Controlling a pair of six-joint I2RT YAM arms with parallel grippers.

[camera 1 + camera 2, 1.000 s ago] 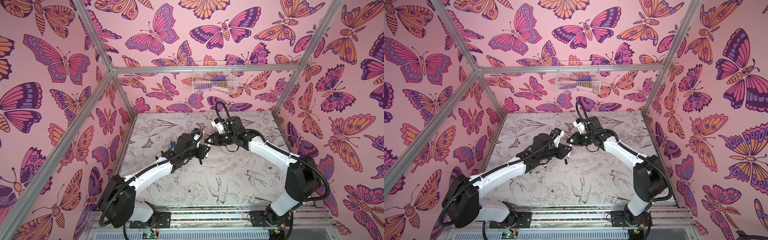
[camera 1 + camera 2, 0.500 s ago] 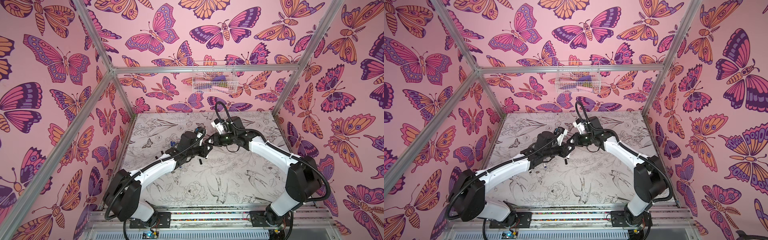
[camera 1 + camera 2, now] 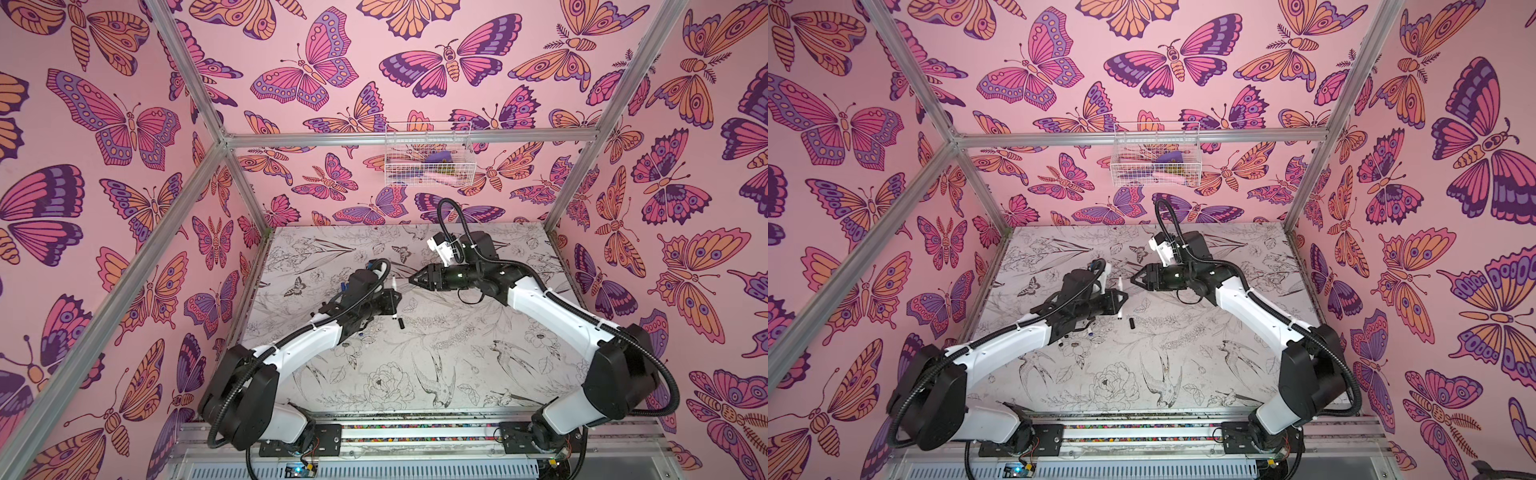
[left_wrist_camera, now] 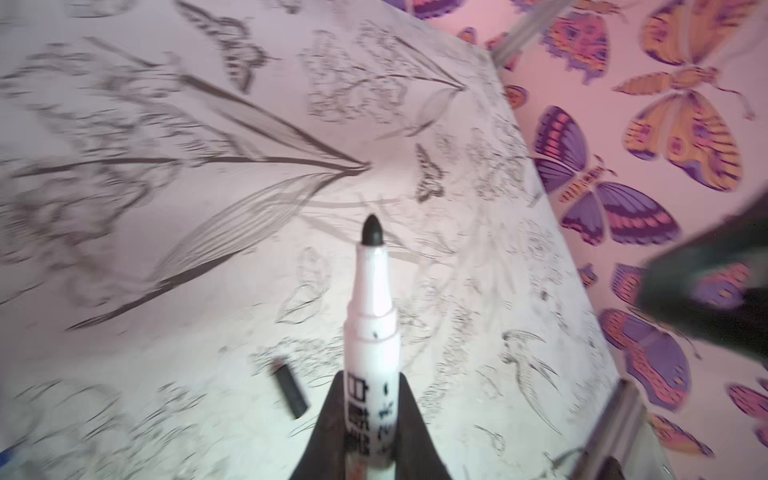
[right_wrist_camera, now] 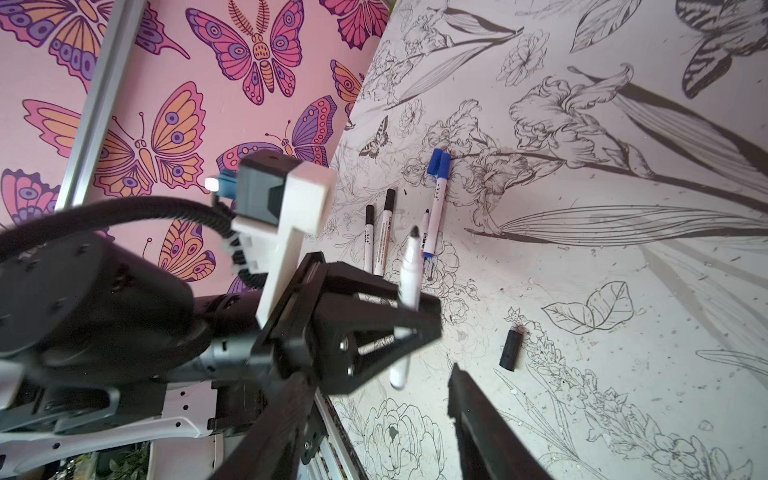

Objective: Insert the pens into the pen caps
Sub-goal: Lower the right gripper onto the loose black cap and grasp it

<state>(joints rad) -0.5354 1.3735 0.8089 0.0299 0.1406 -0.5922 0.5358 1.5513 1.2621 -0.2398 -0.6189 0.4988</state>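
Pen (image 4: pixel 371 332), black tip bared and raised off the table (image 4: pixel 124 291), was clamped in left jaws, seemingly for capping; right jaws stood open, empty; black cap (image 4: pixel 291 388) lay loose nearby.

White-shelled arm links (image 3: pixel 552 309) are joined by black round joint housings (image 3: pixel 619 374), and black ribbed cable conduits (image 3: pixel 448 200) are routed alongside.

My table (image 3: pixel 457 365) is the white top with black line drawings of flowers and birds, lower middle of both top views. One loose black cap (image 3: pixel 401 323) lies near mid-frame. Left of it sits a bunch of pens (image 5: pixel 384 237): two black-capped, one blue-capped pen (image 5: pixel 436 208), all side by side.
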